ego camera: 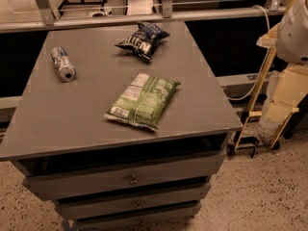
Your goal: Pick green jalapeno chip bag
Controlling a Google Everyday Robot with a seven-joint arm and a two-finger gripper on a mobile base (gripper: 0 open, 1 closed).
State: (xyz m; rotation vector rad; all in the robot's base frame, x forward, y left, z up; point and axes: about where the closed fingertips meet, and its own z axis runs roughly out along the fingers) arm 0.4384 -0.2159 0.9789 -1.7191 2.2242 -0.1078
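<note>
The green jalapeno chip bag (pixel 142 101) lies flat on the grey tabletop (pixel 72 114), right of centre and near the front edge. Its white nutrition label and barcode face up, and its long side runs diagonally. My arm's white joint (pixel 294 30) is at the far right edge of the view. My gripper (pixel 281 102) hangs below it, off the table's right side. It is well clear of the bag and holds nothing that I can see.
A dark blue chip bag (pixel 143 39) lies at the back of the table. A silver can (pixel 63 64) lies on its side at the back left. The table has drawers (pixel 130 179) below. A yellow-framed cart (pixel 260 95) stands on the floor to the right.
</note>
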